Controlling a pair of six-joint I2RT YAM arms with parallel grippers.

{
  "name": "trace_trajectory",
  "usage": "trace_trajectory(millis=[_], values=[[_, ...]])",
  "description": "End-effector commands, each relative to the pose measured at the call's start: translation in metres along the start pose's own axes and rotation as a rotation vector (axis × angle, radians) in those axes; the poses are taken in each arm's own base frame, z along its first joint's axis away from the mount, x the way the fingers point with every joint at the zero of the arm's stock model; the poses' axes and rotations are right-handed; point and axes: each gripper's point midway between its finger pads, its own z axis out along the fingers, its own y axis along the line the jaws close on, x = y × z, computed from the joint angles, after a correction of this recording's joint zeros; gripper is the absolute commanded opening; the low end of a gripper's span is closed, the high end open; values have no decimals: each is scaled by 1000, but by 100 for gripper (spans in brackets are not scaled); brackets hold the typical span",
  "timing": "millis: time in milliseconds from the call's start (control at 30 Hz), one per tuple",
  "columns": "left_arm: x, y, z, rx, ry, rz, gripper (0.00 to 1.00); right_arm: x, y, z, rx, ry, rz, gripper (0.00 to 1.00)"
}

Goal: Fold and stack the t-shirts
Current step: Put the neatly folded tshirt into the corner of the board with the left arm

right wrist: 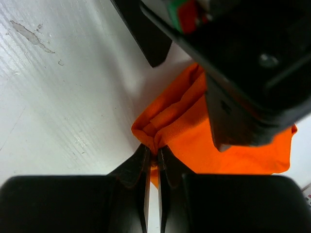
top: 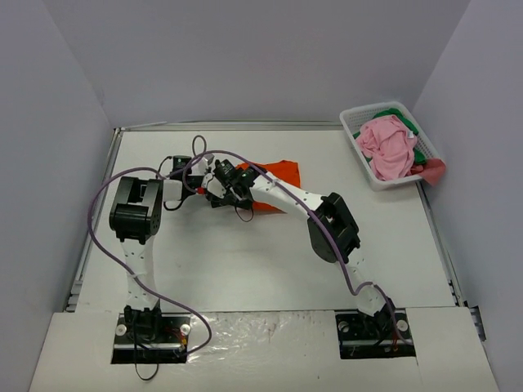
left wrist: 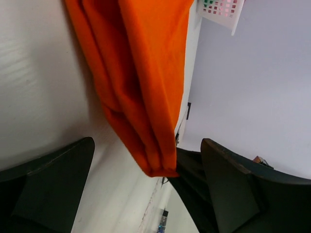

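The orange t-shirt (top: 280, 172) lies folded into a broad, roughly rectangular piece at the back middle of the table, partly under both arms. My right gripper (right wrist: 153, 155) is shut on a bunched fold at the end of the orange shirt (right wrist: 194, 126); its hold is hidden under the arms in the top view (top: 222, 186). My left gripper (left wrist: 147, 145) is open, its jaws wide on either side of the same shirt's end corner (left wrist: 146, 97), not touching it; it sits close beside the right one (top: 203, 186). A pink shirt (top: 387, 147) and a green one (top: 419, 153) lie in the basket.
The white slotted basket (top: 359, 115) stands at the back right by the wall, a dark pink cloth (top: 434, 170) hanging over its near corner. The two wrists crowd each other over the shirt's left end. Grey walls close in three sides.
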Motion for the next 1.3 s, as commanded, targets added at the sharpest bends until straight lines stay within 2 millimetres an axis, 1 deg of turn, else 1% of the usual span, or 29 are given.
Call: trace_trajectory(millis=[0,67,133,300,333,400,433,500,533,633,667,700,733,767,800,833,900,933,967,1000,1033,1067,1100,1133,1167,1200,1233,1267], values=[[-18,1,12,11,-60,-33,93,-13,-14,-38,35,-42,7,0],[-25,1,17,18,-80,-51,94,-12,-12,-36,26,-38,6,0],[-26,0,25,20,-74,-54,95,-11,-11,-34,26,-30,3,0],[-22,-3,43,9,-46,-54,92,-12,-11,-33,18,-32,4,0],[-21,-3,49,8,-35,-51,90,-11,-10,-32,15,-29,3,0],[-20,-4,55,9,-23,-56,85,-12,-11,-33,17,-33,4,0],[-16,-3,60,8,-10,-59,81,-12,-11,-34,17,-33,4,0],[-14,-5,64,12,-2,-53,72,-11,-11,-33,16,-30,3,0],[-12,-5,66,21,12,-61,58,-9,-12,-34,16,-28,4,0],[-16,-11,67,42,17,-26,34,-8,-14,-35,11,-31,8,0],[-18,-10,66,32,13,-32,17,-8,-13,-35,6,-34,9,0],[-21,-12,64,30,5,-21,8,-7,-11,-36,-5,-37,8,4],[-24,-12,63,23,-1,8,3,-3,-7,-36,-19,-28,3,40],[-25,-9,61,2,-2,-6,2,3,-2,-37,-40,-12,-7,64],[-28,-9,58,-3,-8,2,2,8,3,-38,-59,-6,-17,74],[-32,-10,55,-13,-11,15,2,24,15,-42,-97,13,-40,80],[-39,-9,49,-26,-31,29,2,41,28,-52,-170,3,-50,82],[-39,-8,46,-43,-28,41,2,43,32,-75,-218,-59,-79,83],[-41,-6,44,-52,-31,45,3,70,42,-76,-263,-24,-75,84],[-42,-5,43,-64,-33,51,2,80,42,-87,-276,-36,-76,84],[-44,-2,39,-78,-37,52,2,86,36,-113,-265,-84,-76,85],[-44,1,37,-101,-30,62,2,105,45,-120,-327,-81,-87,86],[-46,4,34,-123,-32,68,2,123,22,-138,-296,-112,-27,86],[-41,10,28,-163,-14,70,2,140,19,-148,-318,-103,3,87],[-45,9,24,-187,-14,93,2,153,13,-152,-321,-104,28,87],[-47,11,20,-213,-14,107,3,173,-2,-158,-287,-90,94,86],[-46,23,10,-277,-10,111,3,183,-5,-160,-277,-75,126,86],[-53,19,5,-294,-20,139,2,192,-8,-160,-267,-63,149,86]])
